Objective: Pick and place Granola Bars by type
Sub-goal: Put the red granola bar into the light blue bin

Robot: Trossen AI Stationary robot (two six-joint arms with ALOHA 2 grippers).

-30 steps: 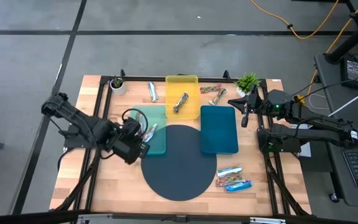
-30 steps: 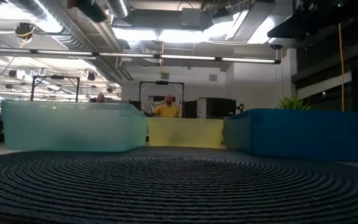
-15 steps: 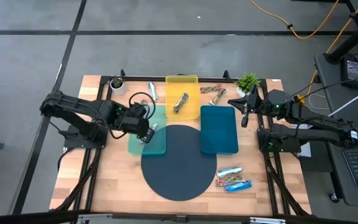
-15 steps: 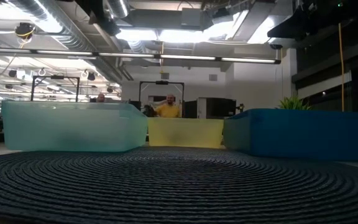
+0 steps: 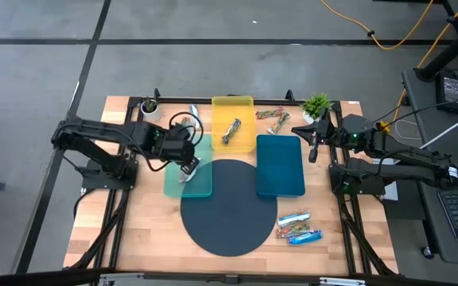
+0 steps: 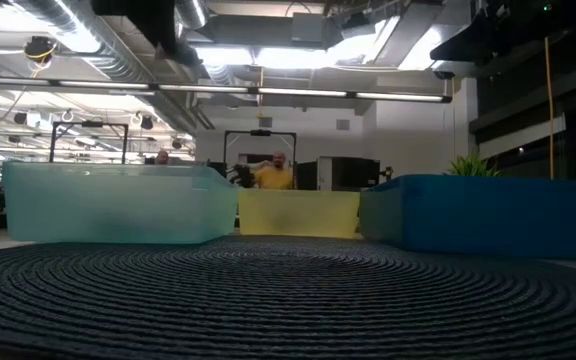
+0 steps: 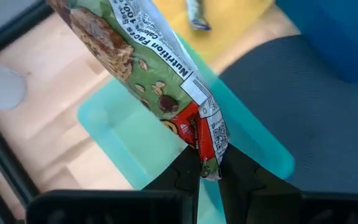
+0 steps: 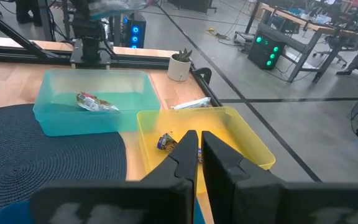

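Observation:
My left gripper [image 5: 183, 156] hangs over the teal tray [image 5: 173, 184], shut on a brown-green granola bar [image 7: 135, 62]. Another bar [image 8: 95, 102] lies flat inside that tray. One bar [image 5: 230, 131] lies in the yellow tray [image 5: 233, 103]. A silver bar [image 5: 196, 117] lies on the wood beside it, and two more bars [image 5: 273, 117] lie near the far edge. Two blue-white bars [image 5: 299, 227] lie at the near right, with a brown-green one between them. My right gripper [image 5: 312, 143] waits, shut, at the blue tray's [image 5: 281, 165] far right corner. My left gripper pinches the brown-green bar by the crimped end of its wrapper [image 7: 207, 158] between the two fingers. The bar is lifted clear above the teal tray, and its length sticks out past the fingertips.
A round dark woven mat [image 5: 229, 208] fills the table's middle. Small potted plants stand at the far left [image 5: 149, 107] and far right [image 5: 318, 103]. Black rails frame the table. People show in the room behind in the low view.
My left gripper, still holding the bar, has swung from the teal tray's near left corner toward the far edge and now stands over the tray's far part. It has turned as it went. The bar lying in the tray has stayed put.

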